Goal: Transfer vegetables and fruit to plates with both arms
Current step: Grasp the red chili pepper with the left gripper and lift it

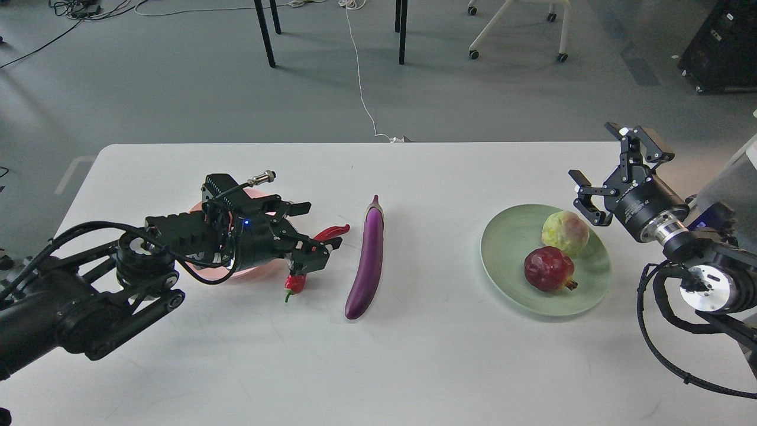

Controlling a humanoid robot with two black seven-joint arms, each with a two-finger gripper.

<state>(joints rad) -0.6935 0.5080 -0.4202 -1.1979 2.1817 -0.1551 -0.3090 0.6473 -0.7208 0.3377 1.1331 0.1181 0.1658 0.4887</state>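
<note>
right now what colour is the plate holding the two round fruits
Pale green plate, seen best in the head view, the only view.

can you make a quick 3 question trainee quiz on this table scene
1. True or false: the green plate holds two fruits.
2. Which item does the left gripper reach over? A) purple eggplant B) red chili pepper C) dark red fruit
3. Fill in: the right gripper is open and holds ____.

Key: 1 true; 2 B; 3 nothing
</note>
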